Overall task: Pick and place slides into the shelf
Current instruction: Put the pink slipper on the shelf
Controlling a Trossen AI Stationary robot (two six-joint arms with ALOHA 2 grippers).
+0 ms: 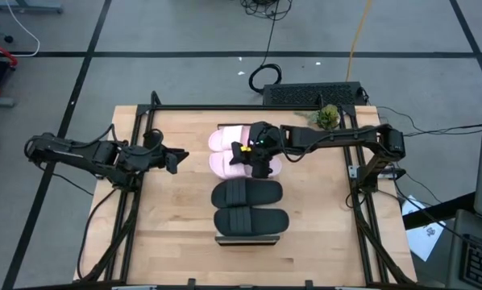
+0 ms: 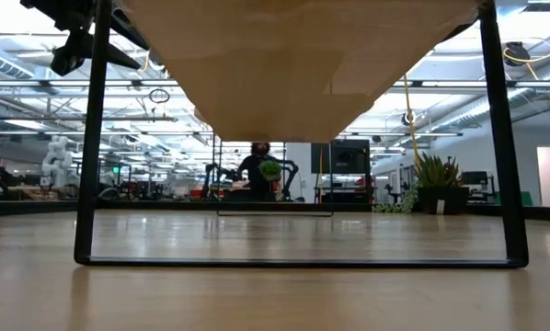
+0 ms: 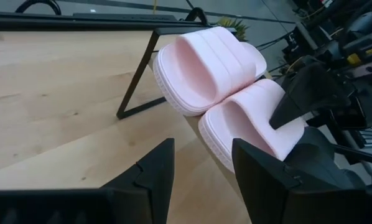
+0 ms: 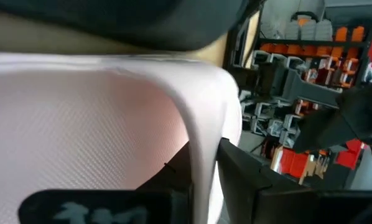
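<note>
The shelf (image 1: 249, 239) runs from far to near in the table's middle, and its underside fills the top middle of the low view (image 2: 303, 64). Two black slides (image 1: 249, 208) lie on its near half. Two pale pink slides lie on its far half: one (image 1: 229, 138) at the far end and a second (image 1: 225, 167) beside it. My right gripper (image 1: 249, 155) reaches in from the right and is shut on the second pink slide (image 3: 254, 118). My left gripper (image 1: 176, 159) is open and empty, left of the shelf, pointing at the pink slides. My right gripper holds the second pink slide by its wide strap (image 4: 201, 143). One finger (image 4: 248, 180) lies on the strap's outer side and the other (image 4: 80, 205) is inside the foot opening under it. The fingers come slanting down from the table's right. The slide's sole seems to rest on the shelf.
The shelf's black metal frame leg (image 3: 136, 78) stands on the table between my left gripper and the pink slides. A small green plant (image 1: 328, 117) and a black keyboard (image 1: 313, 93) sit at the far right. Bare tabletop (image 1: 176, 225) lies left of the shelf.
</note>
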